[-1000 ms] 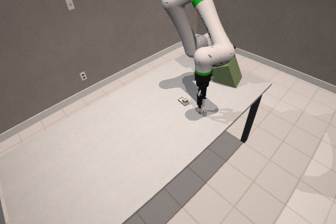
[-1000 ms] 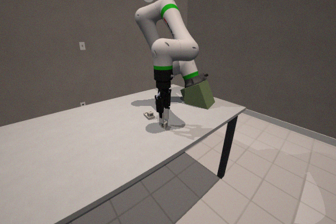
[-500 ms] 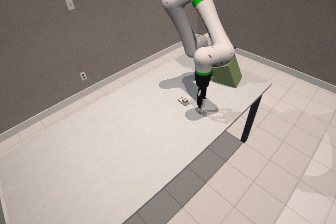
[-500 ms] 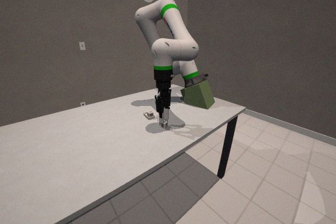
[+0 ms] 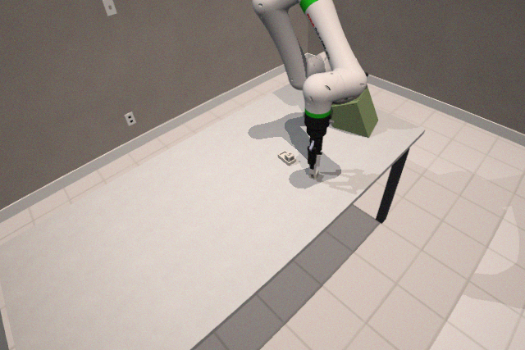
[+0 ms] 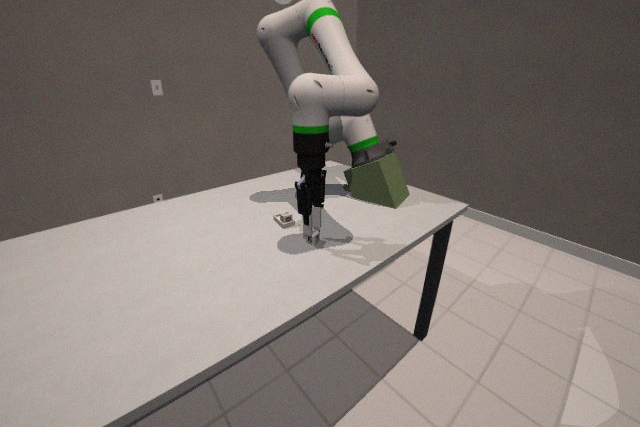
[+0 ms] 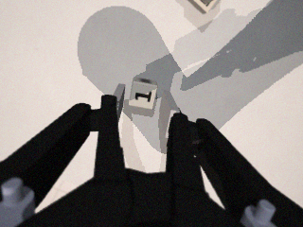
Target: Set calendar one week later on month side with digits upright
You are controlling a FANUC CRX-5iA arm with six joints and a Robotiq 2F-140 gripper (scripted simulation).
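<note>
A small white cube (image 5: 312, 176) (image 6: 312, 239) (image 7: 143, 95) stands on the table in front of the tray. Its top face shows a black 1, lying sideways in the wrist view. My gripper (image 5: 314, 173) (image 6: 313, 232) (image 7: 142, 97) points down with its fingers partly open around this cube. In the wrist view, gaps show between the cube and both pads. The small pale tray (image 5: 284, 161) (image 6: 281, 223) lies flat on the table, and its corner shows at the top of the wrist view. The second cube (image 5: 289, 156) (image 6: 286, 216) is in the tray; its digit is too small to read.
The green robot base block (image 5: 353, 117) (image 6: 379, 182) stands behind the gripper on the table (image 5: 148, 231) (image 6: 129, 298). The table's edge is to the right of the gripper in the top and exterior views. The arm casts shadows around the cube.
</note>
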